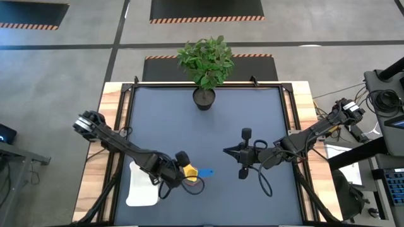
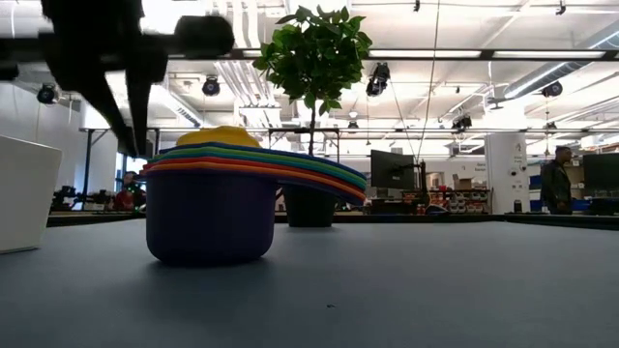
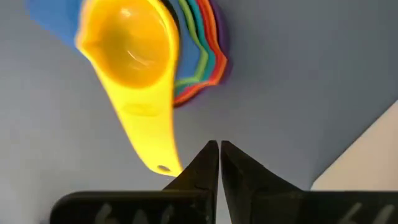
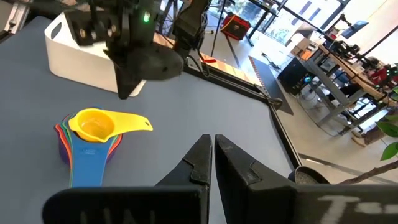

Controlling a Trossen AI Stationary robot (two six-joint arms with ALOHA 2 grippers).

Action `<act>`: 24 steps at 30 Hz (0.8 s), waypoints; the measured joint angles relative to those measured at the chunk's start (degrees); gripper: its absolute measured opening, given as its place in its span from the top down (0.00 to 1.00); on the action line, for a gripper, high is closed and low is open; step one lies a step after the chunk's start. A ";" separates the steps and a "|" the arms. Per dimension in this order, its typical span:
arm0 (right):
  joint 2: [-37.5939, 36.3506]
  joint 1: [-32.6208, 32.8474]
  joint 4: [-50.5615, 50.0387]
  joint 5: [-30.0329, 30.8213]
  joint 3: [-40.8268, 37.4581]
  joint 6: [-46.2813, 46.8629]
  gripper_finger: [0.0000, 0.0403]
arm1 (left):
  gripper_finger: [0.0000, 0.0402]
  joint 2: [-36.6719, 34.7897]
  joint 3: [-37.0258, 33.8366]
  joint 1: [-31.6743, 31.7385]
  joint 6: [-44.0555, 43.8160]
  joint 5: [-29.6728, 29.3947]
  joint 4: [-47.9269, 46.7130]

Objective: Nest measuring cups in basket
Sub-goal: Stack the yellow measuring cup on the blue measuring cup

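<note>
Altogether seven measuring cups [image 4: 87, 140] sit nested in one stack on the dark surface [image 1: 252, 113], yellow on top, purple at the bottom, just beside the one white basket [image 1: 140, 189] and outside it. One potted plant [image 1: 205, 63] stands at the far edge; a workshop with monitors and a person [image 2: 555, 180] lies beyond. Reaching in low, the left gripper [image 4: 127, 90] hangs above the stack, fingers pressed together, holding nothing. Mid-surface, the right gripper [image 1: 227, 151] is likewise closed and empty.
</note>
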 joint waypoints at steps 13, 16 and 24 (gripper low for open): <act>0.00 0.01 0.20 0.00 0.00 -0.02 0.98 | 1.00 4.30 -1.92 1.79 0.37 -5.71 3.83; 0.00 0.00 0.20 0.00 0.00 -0.02 0.98 | 1.00 4.89 -1.92 2.02 1.46 -7.68 4.20; 0.00 0.00 0.20 0.00 0.00 -0.04 0.98 | 1.00 4.97 -1.24 2.24 4.63 -11.74 6.07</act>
